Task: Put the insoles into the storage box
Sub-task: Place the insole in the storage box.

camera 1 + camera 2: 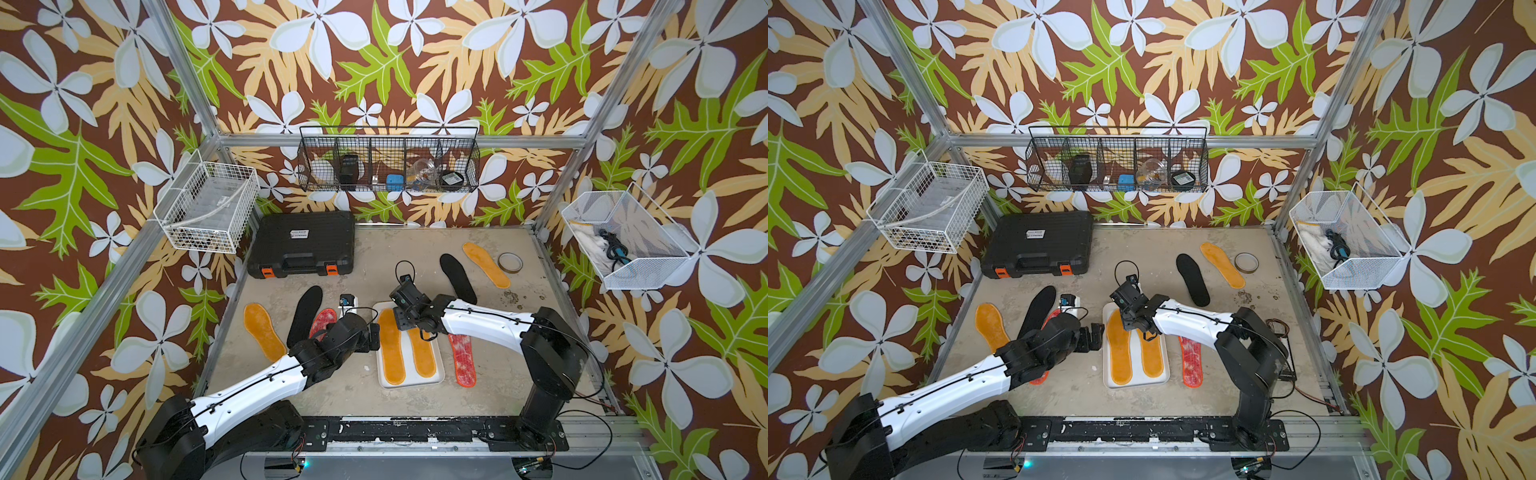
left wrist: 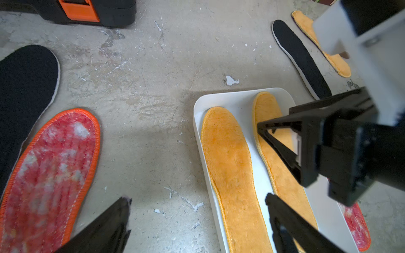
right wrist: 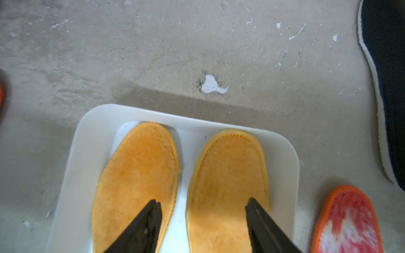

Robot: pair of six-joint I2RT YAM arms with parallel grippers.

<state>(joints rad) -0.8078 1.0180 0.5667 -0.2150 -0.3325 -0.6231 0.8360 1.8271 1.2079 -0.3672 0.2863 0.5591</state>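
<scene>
Looking in from my remote station: the scuffed grey surface [image 1: 374,249] sits inside an aluminium frame, with walls papered in white flowers and green and tan leaves. A black wire basket [image 1: 388,166] hangs on the back wall. A white wire basket [image 1: 205,205] and a white mesh basket [image 1: 627,241] hang at the two sides. A black hard case [image 1: 303,243] with orange latches and a tape roll [image 1: 510,262] rest toward the back of the surface.

The storage box [image 1: 415,382] lies front and centre, holding the boxed orange insoles [image 1: 391,353] side by side. Outside it, the right red-white insole [image 1: 463,361] lies just beside the box, with the rear black insole [image 1: 457,278] and rear orange insole [image 1: 486,266] farther back. On the left arm's side lie the left orange insole [image 1: 262,330], the left black insole [image 1: 305,311] and the left red-white insole [image 1: 323,322], the last partly under that arm.

Only the top views take in the baskets. The right wrist view shows the right claw [image 3: 203,201] spread with nothing pinched, its tips over the two boxed insoles, whose toe ends lie inside the rim. The left wrist view shows the left claw [image 2: 197,198] spread wide and empty beside the box. It also catches the other claw's fingers [image 2: 266,128] pointing at the boxed insole nearer the right arm, which that arm hides from above.
</scene>
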